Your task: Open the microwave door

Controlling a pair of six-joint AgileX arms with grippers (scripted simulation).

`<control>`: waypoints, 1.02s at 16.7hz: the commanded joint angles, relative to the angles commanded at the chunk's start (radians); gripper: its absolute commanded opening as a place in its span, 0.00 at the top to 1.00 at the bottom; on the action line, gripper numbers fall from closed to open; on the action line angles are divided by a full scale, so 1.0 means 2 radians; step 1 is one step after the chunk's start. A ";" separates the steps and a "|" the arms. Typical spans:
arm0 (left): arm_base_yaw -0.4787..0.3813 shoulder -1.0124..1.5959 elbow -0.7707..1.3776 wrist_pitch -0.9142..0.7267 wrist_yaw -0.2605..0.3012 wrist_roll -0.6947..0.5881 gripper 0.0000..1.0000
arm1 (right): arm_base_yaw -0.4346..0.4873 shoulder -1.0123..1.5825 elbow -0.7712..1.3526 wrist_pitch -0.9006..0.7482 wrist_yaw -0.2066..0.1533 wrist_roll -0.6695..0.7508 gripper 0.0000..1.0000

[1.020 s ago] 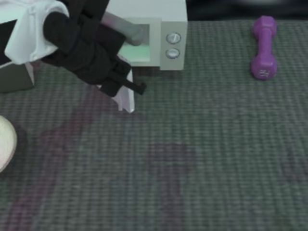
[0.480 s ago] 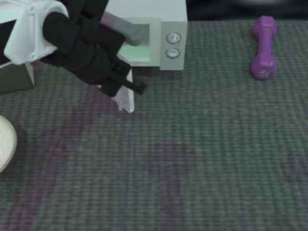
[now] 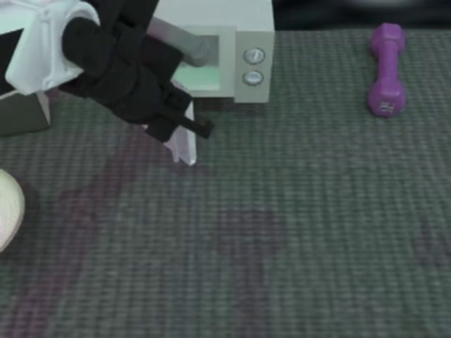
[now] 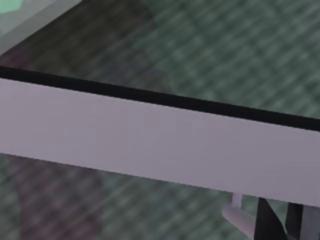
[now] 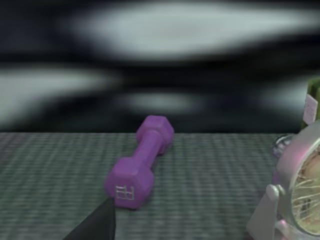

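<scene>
The white microwave [image 3: 243, 17] stands at the back of the table, left of centre, with two round silver knobs [image 3: 254, 55] on its front. Its pale green interior [image 3: 206, 79] is exposed. The microwave door [image 3: 185, 146] is swung out toward the table's front, standing about square to the front. My left gripper [image 3: 184, 125] is at the door's outer edge, shut on it. In the left wrist view the door [image 4: 150, 135] is a wide pale band, with its handle [image 4: 237, 216] beside a dark finger [image 4: 267, 225]. My right gripper [image 5: 99, 225] stays parked outside the top view.
A purple dumbbell [image 3: 385, 70] lies at the back right and also shows as the dumbbell [image 5: 140, 165] in the right wrist view. A silvery round object [image 5: 300, 190] stands close to it there. A grey-white box [image 3: 25, 116] and a cream round thing [image 3: 8, 208] sit at the left edge.
</scene>
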 joint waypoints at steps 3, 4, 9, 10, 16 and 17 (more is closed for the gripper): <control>-0.002 0.002 -0.002 0.000 0.003 -0.001 1.00 | 0.000 0.000 0.000 0.000 0.000 0.000 0.00; -0.001 0.001 -0.002 0.000 0.004 0.000 1.00 | 0.000 0.000 0.000 0.000 0.000 0.000 0.00; 0.015 -0.011 -0.015 -0.006 0.024 0.041 1.00 | 0.000 0.000 0.000 0.000 0.000 0.000 0.00; 0.020 -0.013 -0.020 -0.008 0.029 0.052 1.00 | 0.000 0.000 0.000 0.000 0.000 0.000 0.00; 0.033 -0.026 -0.028 -0.010 0.047 0.085 1.00 | 0.000 0.000 0.000 0.000 0.000 0.000 0.00; 0.033 -0.026 -0.028 -0.010 0.047 0.085 1.00 | 0.000 0.000 0.000 0.000 0.000 0.000 0.00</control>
